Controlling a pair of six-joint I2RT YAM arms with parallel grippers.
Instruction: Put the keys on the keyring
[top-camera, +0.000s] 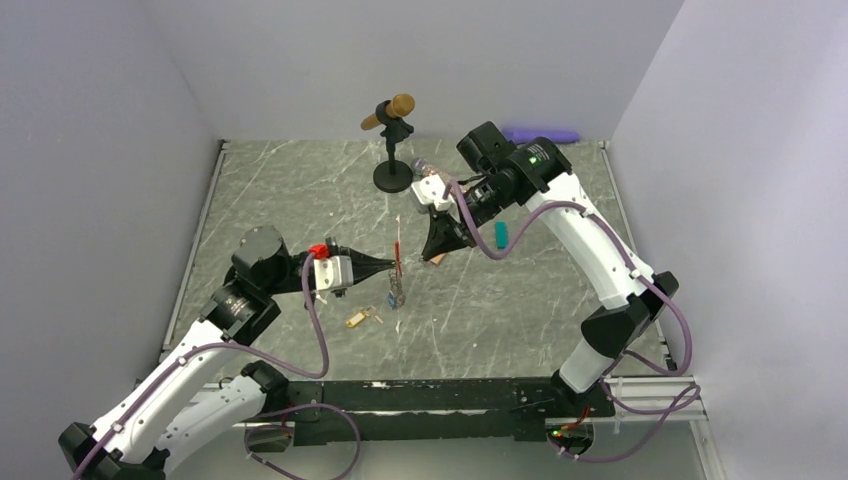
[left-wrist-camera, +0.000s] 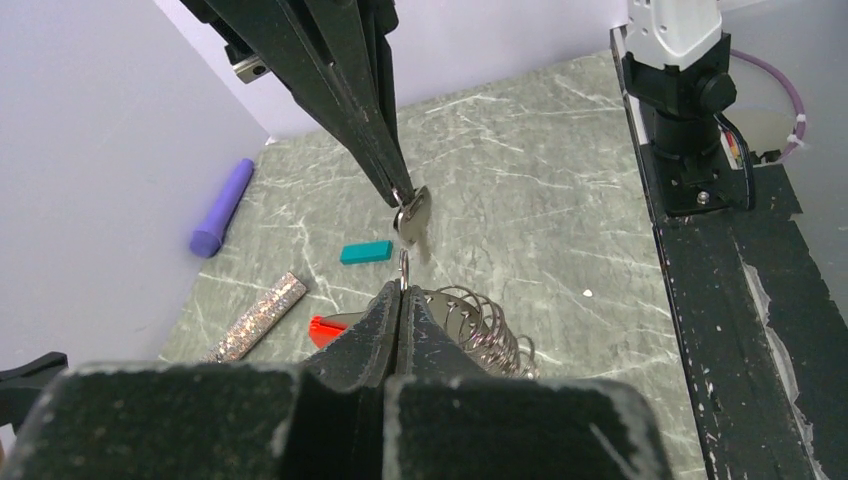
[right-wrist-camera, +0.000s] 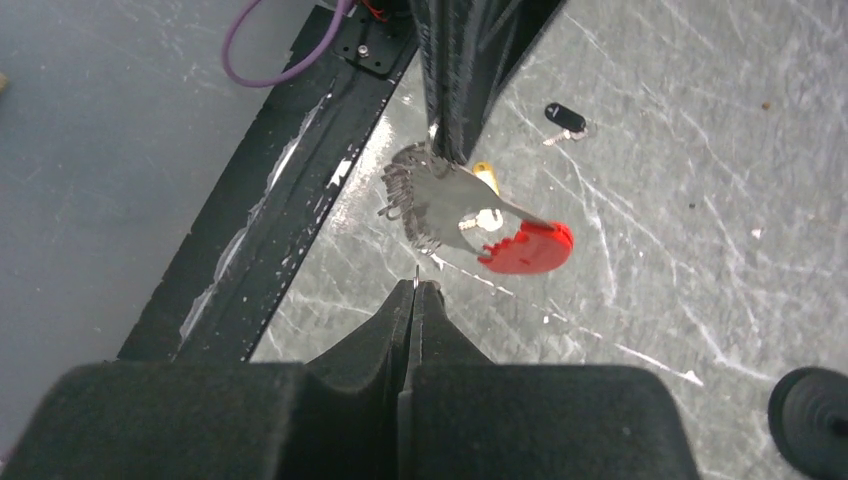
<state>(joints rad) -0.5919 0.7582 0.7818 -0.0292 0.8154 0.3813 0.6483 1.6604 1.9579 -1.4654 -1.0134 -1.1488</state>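
Keyring (left-wrist-camera: 480, 325): held up over the tabletop (left-wrist-camera: 560, 150), thin wire end clenched in the shut left gripper (left-wrist-camera: 402, 287) with the coil hanging free, apparently to offer that end to the key (left-wrist-camera: 412, 218) pinched in the right gripper (left-wrist-camera: 400, 193), just above the left gripper's tip.

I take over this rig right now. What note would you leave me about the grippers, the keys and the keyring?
Left gripper: shut on the keyring.
Right gripper: shut on one key, close to the keyring's end loop, not yet on it.
On the table: yellow-tagged key, black-tagged key.
Done: keyring and one key are gripped.
Left: thread this key, then the loose ones. No key is on yet.
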